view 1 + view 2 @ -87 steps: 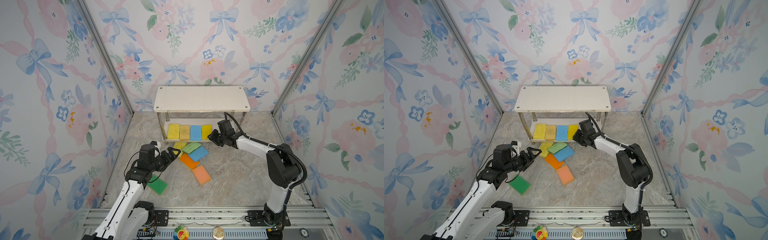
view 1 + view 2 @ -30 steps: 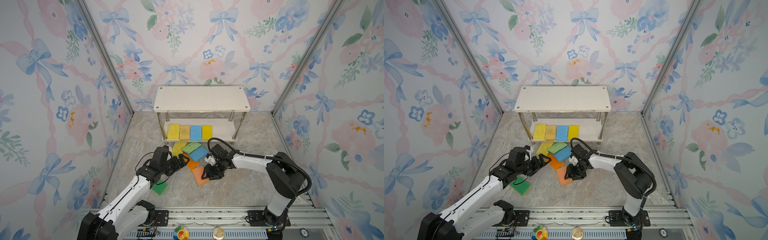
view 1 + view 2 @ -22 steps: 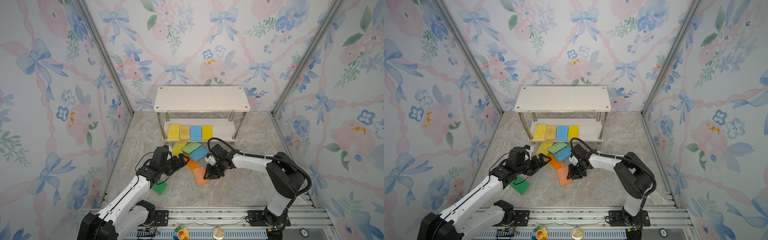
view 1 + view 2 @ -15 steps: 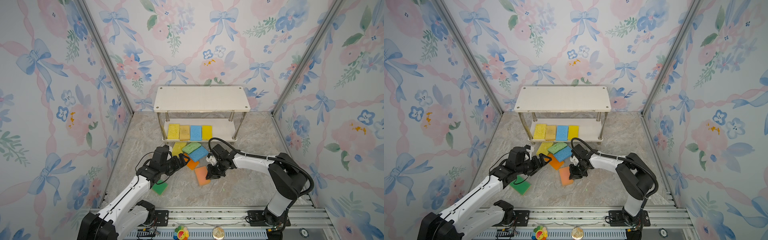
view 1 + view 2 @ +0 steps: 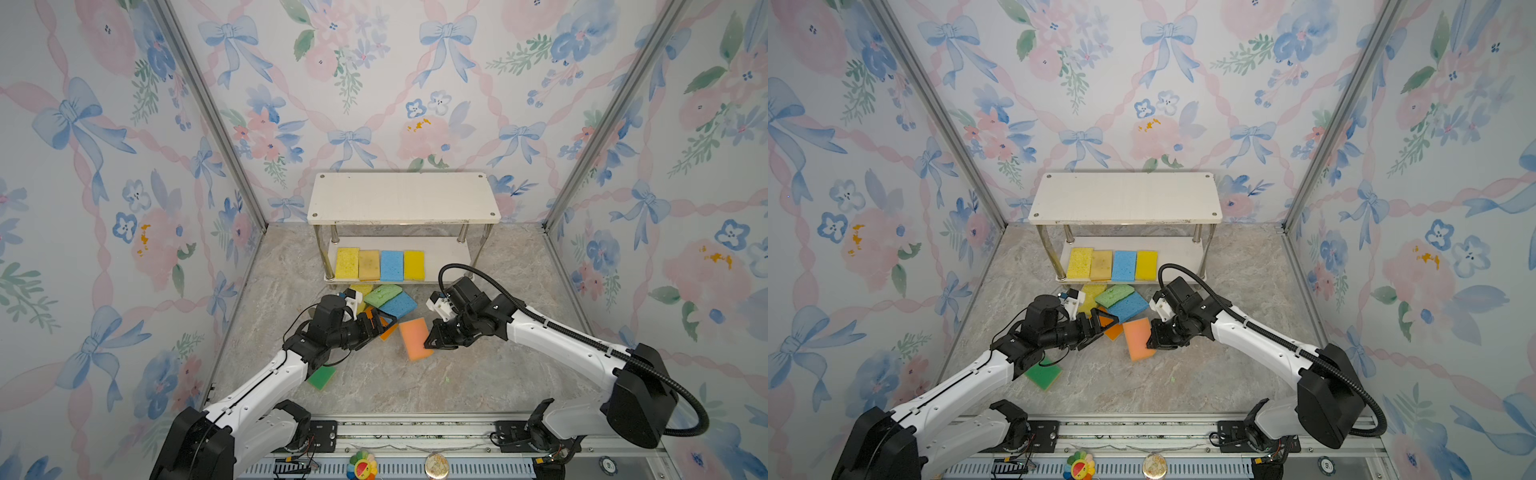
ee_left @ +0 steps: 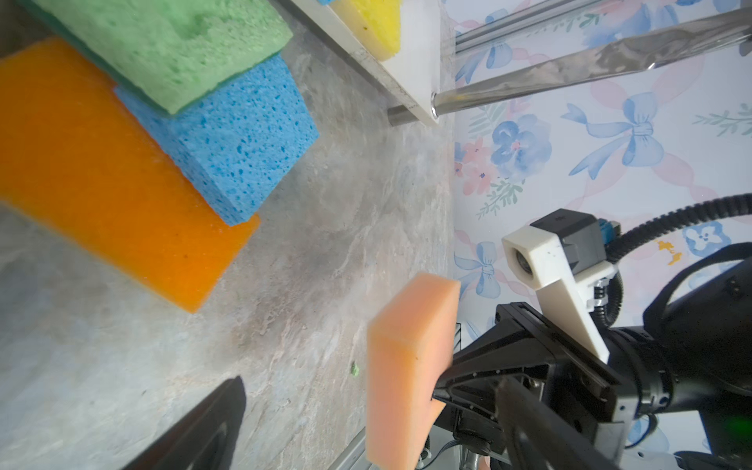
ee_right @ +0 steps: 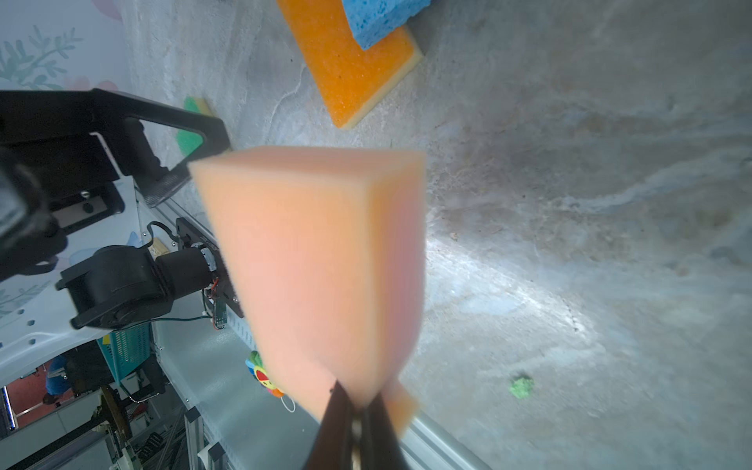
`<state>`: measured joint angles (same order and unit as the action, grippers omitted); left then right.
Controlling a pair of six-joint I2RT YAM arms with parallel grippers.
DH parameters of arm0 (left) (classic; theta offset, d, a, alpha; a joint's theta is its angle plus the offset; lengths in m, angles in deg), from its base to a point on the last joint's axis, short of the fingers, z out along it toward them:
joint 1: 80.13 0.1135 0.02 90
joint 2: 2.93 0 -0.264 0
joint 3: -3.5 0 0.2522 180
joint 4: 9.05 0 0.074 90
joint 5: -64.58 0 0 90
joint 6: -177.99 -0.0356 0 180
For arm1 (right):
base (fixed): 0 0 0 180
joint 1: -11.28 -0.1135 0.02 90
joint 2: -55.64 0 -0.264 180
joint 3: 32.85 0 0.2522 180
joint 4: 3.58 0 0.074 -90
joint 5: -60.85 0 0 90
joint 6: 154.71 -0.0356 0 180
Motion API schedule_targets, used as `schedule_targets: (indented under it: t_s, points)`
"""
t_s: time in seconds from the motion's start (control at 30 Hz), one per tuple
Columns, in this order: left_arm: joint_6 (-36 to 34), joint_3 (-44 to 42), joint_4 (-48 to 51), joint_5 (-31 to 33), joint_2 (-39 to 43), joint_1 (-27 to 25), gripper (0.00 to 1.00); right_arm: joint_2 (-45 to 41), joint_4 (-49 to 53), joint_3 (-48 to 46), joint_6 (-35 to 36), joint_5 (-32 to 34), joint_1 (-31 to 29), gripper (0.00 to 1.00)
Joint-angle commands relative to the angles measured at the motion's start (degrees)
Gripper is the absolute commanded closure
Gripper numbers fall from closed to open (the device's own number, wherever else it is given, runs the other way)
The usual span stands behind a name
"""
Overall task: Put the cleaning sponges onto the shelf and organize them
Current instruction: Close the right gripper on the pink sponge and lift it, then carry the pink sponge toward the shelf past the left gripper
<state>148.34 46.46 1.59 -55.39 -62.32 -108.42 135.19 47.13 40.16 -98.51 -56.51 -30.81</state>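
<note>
My right gripper (image 5: 428,345) (image 7: 358,403) is shut on one edge of the peach sponge (image 5: 415,338) (image 6: 407,366) (image 7: 317,264), which is tipped up off the floor. My left gripper (image 5: 384,324) (image 5: 1106,322) is open and empty, just left of that sponge, over the orange sponge (image 5: 388,331) (image 6: 101,171). Blue (image 5: 398,305), light green (image 5: 383,294) and yellow (image 5: 360,290) sponges overlap in a pile in front of the shelf (image 5: 403,197). Its lower board (image 5: 446,257) carries a row of yellow, tan, blue and yellow sponges. A dark green sponge (image 5: 322,377) lies partly under my left arm.
Patterned walls with metal corner posts close in three sides. A metal rail (image 5: 415,424) runs along the front edge. A small green crumb (image 7: 522,386) lies on the marble floor to the right of the peach sponge. The shelf's top board is bare.
My right gripper came down from the shelf to the peach sponge, closed on its edge and tipped it up. My left arm reached toward the pile, and is still moving, open.
</note>
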Motion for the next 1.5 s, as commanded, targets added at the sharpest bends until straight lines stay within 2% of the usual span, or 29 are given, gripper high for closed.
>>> schedule_targets:
  t_s: [0.0, 0.13, 0.23, 0.33, 0.43, 0.5, 0.63, 0.67, 0.73, 0.87, 1.1, 1.23, 1.47]
  points:
    - [3.1, 0.5, -9.1, -2.7, -2.0, -1.3, 0.02, -1.6, 2.2, 3.0, 0.3, -1.8, -0.2, 0.92]
    - [3.6, 2.0, -12.6, -3.8, -4.3, -3.2, 0.03, -3.0, 0.3, 3.7, -1.6, -3.3, -0.3, 0.92]
    - [3.7, 2.9, -13.9, -3.9, -5.3, -4.2, 0.10, -3.7, -0.8, 3.5, -3.8, -4.0, -0.4, 0.91]
    - [4.3, 2.9, -15.7, -3.8, -5.5, -4.5, 0.23, -4.8, -1.5, 2.7, -4.8, -4.1, -0.4, 0.91]
    - [4.5, 2.3, -17.1, -3.7, -5.5, -5.0, 0.44, -5.6, -2.5, 2.1, -5.7, -4.5, -0.3, 0.91]
    - [4.4, 2.3, -17.4, -3.8, -5.7, -5.2, 0.50, -5.9, -2.8, 1.8, -6.1, -4.6, -0.3, 0.91]
    - [4.3, 2.7, -17.8, -3.7, -6.1, -5.3, 0.78, -6.6, -2.9, 1.1, -6.4, -4.3, -0.2, 0.90]
    - [4.3, 2.9, -17.9, -3.7, -6.3, -5.3, 0.84, -6.8, -2.9, 1.0, -6.5, -4.2, -0.2, 0.88]
    - [4.2, 3.3, -17.9, -3.8, -6.7, -5.3, 0.98, -7.4, -2.4, 0.8, -6.8, -3.7, 0.1, 0.77]
    - [5.5, 3.7, -18.2, -2.7, -7.2, -5.3, 0.99, -11.4, -1.1, 0.1, -8.5, 0.4, 1.6, 0.46]
    - [11.9, 5.2, -23.1, -0.4, -8.8, -5.1, 0.99, -21.2, -9.3, -8.8, -21.1, -0.3, 5.8, 0.17]
    - [12.2, 7.5, -24.1, -0.8, -10.9, -5.1, 1.00, -23.2, -9.0, -8.8, -23.2, -0.5, 5.1, 0.15]
    - [12.0, 9.5, -25.0, -1.8, -13.7, -5.3, 1.00, -23.6, -11.9, -9.3, -25.3, -0.7, 4.0, 0.28]
